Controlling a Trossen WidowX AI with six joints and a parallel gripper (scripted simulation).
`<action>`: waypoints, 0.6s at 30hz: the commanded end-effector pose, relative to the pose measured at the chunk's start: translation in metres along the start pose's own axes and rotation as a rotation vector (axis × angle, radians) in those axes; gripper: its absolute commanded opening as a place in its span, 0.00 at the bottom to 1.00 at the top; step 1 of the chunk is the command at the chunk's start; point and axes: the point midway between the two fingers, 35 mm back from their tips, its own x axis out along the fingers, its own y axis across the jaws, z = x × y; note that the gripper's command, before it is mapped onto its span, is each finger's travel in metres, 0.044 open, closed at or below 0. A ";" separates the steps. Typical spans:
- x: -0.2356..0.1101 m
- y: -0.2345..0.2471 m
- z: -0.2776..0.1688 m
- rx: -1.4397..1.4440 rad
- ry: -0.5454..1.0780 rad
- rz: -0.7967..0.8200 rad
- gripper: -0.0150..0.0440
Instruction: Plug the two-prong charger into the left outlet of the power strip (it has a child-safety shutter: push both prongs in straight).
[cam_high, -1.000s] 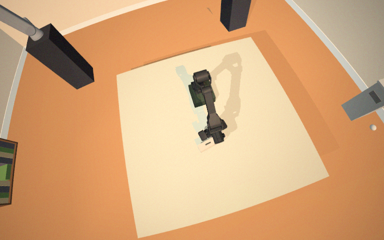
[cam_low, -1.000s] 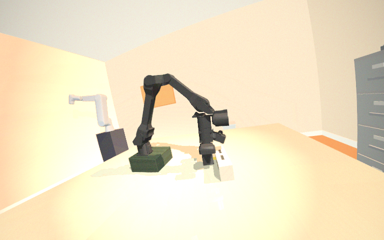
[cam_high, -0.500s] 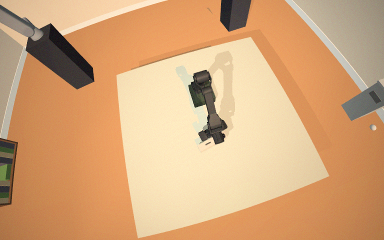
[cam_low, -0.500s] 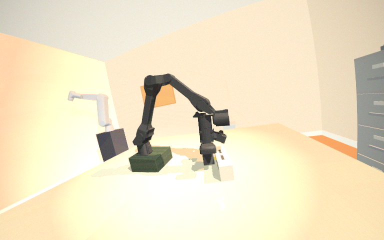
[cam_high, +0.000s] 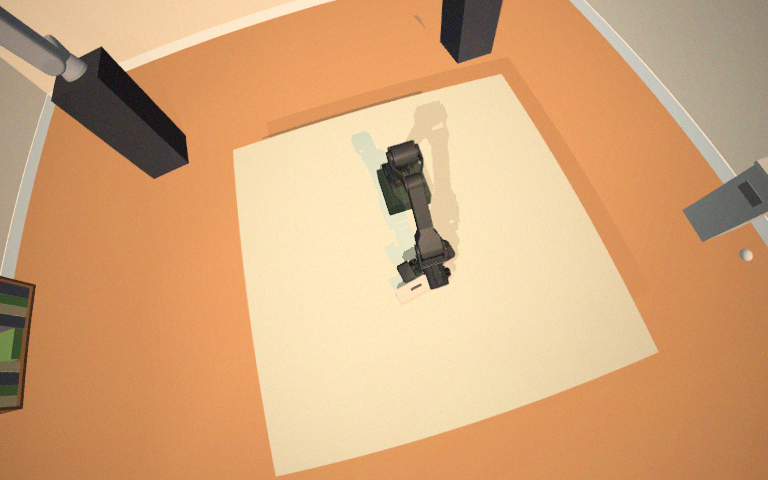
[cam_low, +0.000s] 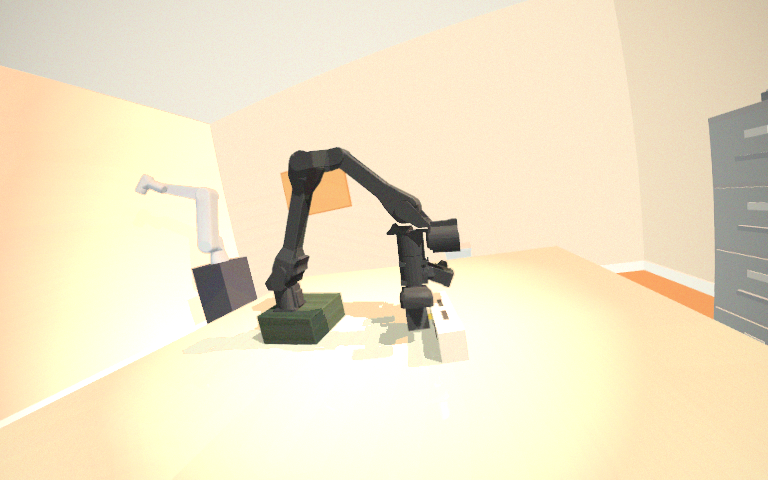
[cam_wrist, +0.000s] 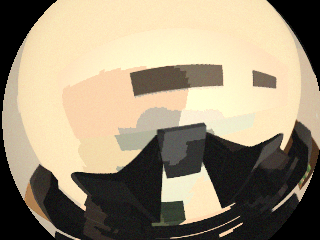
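On the bench (cam_low: 566, 339), the green base block (cam_low: 300, 323) stands at the left. Right of it, the end effector (cam_low: 417, 319) points straight down, clenched on the dark two-prong charger (cam_wrist: 182, 148). The charger is low beside the white power strip (cam_low: 450, 325), near a dark slot (cam_wrist: 175, 80).

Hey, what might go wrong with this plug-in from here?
1. The end effector grips the charger, which hides its own prongs, so a slight tilt against the shutter could go unnoticed and jam.
2. The power strip lies loose on the table; an off-centre push might slide it.
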 end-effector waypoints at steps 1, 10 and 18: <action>-0.001 0.000 0.003 0.002 -0.008 -0.003 0.25; -0.001 0.000 0.004 0.002 -0.008 -0.003 0.25; -0.002 0.000 0.007 0.002 -0.009 -0.003 0.25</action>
